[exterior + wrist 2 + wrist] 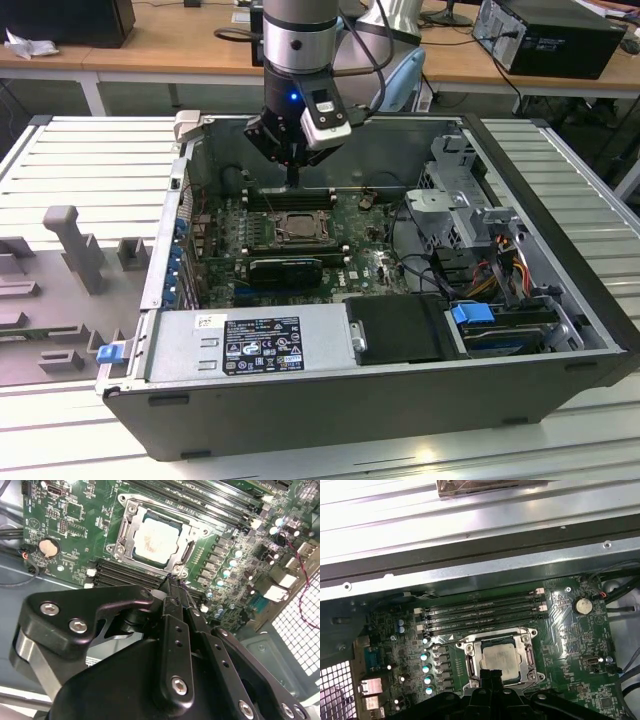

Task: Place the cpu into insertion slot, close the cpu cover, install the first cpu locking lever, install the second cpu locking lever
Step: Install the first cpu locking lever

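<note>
Gripper (172, 582), pressed together and pinching nothing, is poised at the edge of the insertion slot (165, 519) nearest the memory slots (125, 575). The cpu (156, 541) lies inside, under the lowered cpu cover (126, 531), mid-motherboard (65, 535). Risk: 1 off-line push could slip onto those slots

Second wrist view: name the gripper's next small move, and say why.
The pale square metal cpu is seated in the black-framed insertion slot and the silver-grey metal frame cover lies flat over it, with the black gripper beside the slot's edge. So probably ease it slightly down there to begin locking the cover.
</note>
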You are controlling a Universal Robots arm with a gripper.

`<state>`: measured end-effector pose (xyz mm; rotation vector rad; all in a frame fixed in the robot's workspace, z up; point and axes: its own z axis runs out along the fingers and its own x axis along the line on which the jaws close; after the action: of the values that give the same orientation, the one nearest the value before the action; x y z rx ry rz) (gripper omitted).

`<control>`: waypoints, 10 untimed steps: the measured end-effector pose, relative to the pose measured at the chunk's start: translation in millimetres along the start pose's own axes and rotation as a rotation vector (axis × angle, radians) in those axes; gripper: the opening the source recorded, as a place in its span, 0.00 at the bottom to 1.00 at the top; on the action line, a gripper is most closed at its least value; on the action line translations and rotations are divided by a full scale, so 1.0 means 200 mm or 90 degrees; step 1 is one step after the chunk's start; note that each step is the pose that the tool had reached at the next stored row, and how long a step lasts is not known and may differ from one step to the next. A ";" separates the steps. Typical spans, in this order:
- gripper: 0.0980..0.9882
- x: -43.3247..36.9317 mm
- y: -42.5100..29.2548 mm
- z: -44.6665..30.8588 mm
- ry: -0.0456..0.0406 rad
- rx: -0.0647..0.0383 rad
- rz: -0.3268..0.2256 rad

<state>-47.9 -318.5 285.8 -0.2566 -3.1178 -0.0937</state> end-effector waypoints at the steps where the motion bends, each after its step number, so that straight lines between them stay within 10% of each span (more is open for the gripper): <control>1: 0.01 0.000 0.000 0.000 0.0002 0.000 -0.003; 10: 0.01 0.015 -0.003 0.005 0.0020 0.000 -0.036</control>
<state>-51.0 -318.5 284.9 -0.1677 -3.1224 -0.0934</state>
